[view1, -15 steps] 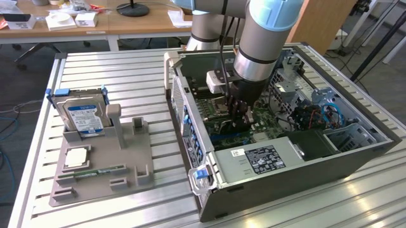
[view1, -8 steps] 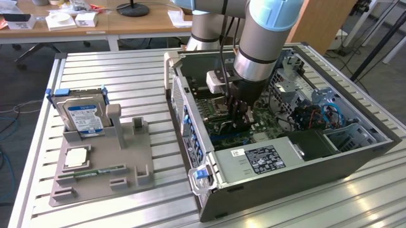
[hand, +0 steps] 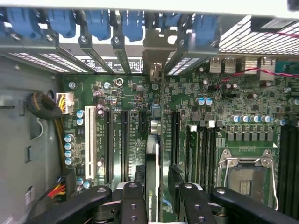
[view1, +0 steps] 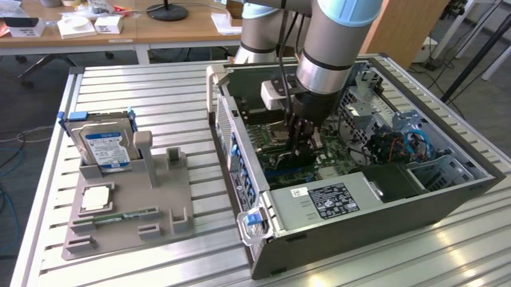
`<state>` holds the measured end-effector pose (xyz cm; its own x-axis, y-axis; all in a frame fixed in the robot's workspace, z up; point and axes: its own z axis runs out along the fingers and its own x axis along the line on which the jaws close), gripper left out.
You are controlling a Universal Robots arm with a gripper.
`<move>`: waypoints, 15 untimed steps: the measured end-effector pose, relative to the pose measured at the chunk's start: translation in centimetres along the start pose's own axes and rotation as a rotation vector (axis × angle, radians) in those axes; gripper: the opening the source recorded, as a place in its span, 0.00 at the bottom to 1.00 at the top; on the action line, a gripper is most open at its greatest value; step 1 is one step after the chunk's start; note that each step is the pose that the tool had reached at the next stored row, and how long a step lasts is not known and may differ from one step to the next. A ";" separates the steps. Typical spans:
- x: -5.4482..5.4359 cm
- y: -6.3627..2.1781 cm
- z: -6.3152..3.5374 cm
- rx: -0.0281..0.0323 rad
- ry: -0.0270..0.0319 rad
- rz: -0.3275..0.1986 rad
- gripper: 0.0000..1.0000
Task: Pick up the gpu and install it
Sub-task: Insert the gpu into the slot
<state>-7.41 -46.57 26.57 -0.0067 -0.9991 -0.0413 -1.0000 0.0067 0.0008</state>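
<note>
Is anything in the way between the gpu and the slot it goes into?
Nothing visible does. In the wrist view the gpu stands edge-on on the motherboard, right under the gripper, with its metal bracket at the case's rear wall. The slots beside it are bare. I cannot tell whether it is fully seated.

We saw the arm reach steeply down from the far side, wrist near vertical. Its gripper pointed straight down, dark fingers spread apart with a gap between them.
</note>
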 end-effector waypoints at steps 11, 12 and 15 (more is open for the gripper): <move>-0.2 -0.08 -3.79 0.0000 0.0006 0.000 0.33; -0.2 -0.09 -4.11 0.0000 0.0007 0.000 0.33; -0.2 -0.11 -4.95 0.0000 0.0007 0.000 0.33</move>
<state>-7.30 -46.57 31.53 -0.0067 -0.9992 -0.0406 -1.0000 0.0067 0.0008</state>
